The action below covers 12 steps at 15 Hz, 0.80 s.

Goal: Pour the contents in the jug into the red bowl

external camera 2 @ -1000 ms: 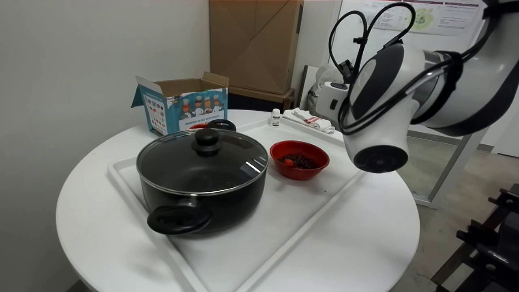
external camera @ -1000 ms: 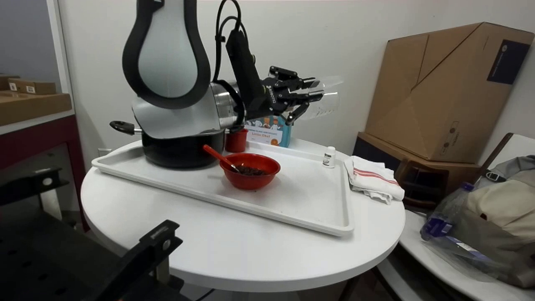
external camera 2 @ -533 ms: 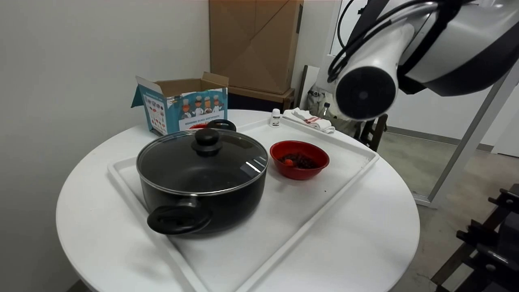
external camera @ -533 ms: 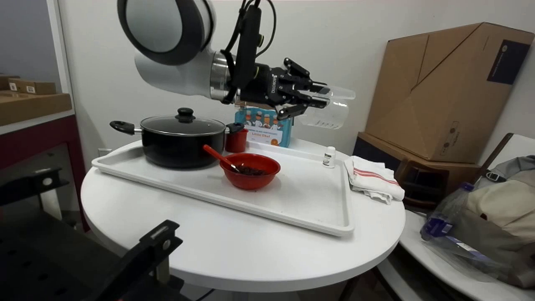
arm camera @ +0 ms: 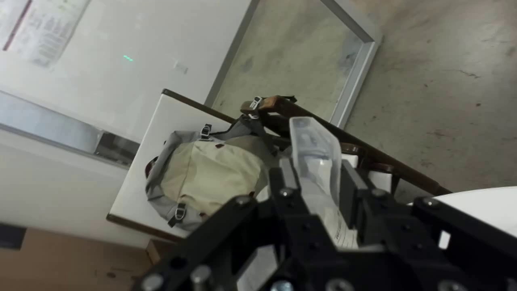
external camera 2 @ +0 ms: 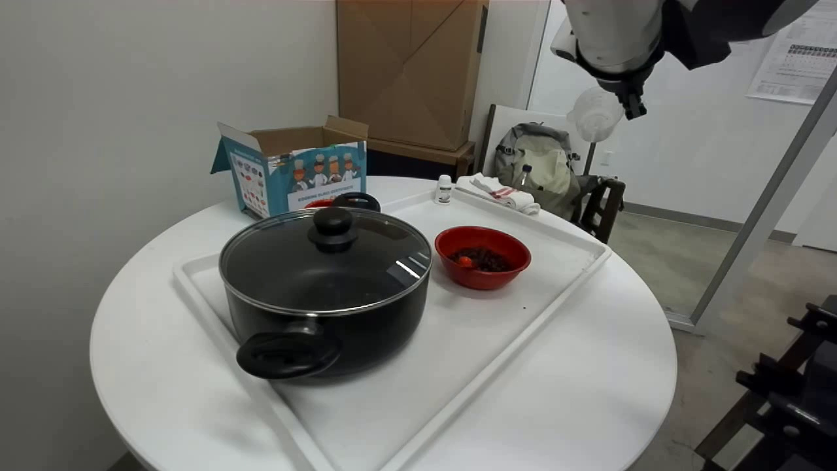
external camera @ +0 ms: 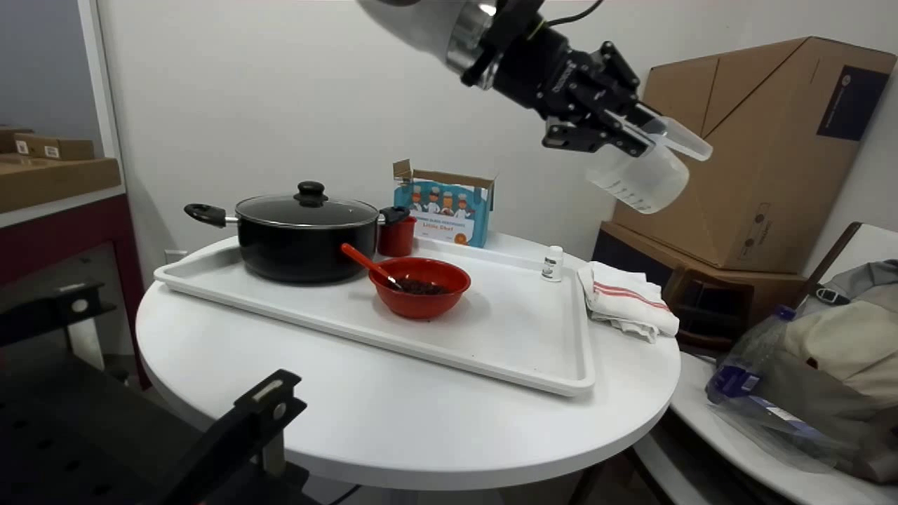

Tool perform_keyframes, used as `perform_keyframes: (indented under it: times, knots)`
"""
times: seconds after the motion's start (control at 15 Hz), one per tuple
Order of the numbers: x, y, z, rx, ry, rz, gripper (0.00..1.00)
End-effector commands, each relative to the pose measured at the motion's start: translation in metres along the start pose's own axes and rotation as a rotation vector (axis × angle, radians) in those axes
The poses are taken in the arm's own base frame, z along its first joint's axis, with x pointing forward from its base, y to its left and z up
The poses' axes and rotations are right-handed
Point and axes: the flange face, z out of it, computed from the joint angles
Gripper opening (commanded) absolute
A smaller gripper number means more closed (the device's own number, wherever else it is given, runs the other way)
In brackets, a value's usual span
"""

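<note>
Black two-fingered claw (external camera: 651,131) raised in the air, clamped on a clear plastic jug (external camera: 645,179) with dark graduation marks; the wrist view shows the translucent handle (arm camera: 317,155) pinched between the fingers. Jug hangs tilted, well apart from the shallow, round, bright red bowl (external camera: 421,304); cannot tell whether anything is left inside it.

Bowl stands upright on a rectangular white tray (external camera: 491,360), itself on the round white tabletop (external camera: 421,428). Dark, fine-grained matter (external camera 2: 484,260) lies in the bowl; a red-handled utensil (external camera: 365,259) leans out over the rim.

Near the bowl: black two-handled pot (external camera: 302,256), glass lid (external camera 2: 281,268) on. Behind, a red cup (external camera: 396,238) and a blue printed cardboard box (external camera: 442,200). Small white bottle (external camera: 552,265) near the tray's edge; folded white cloth (external camera: 624,298) with red stripes beside it.
</note>
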Motion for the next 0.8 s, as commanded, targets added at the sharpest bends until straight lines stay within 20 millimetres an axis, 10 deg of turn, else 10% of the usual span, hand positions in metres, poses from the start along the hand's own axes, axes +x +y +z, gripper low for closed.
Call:
perform_keyframes:
  times: [0.0,0.33,0.73]
  knots:
    - [-0.018,0.027,0.042,0.188,-0.030,0.062,0.09]
    - [-0.019,0.016,0.087,0.481,-0.133,0.137,0.09]
    - [0.009,0.012,0.091,0.866,-0.157,0.215,0.09]
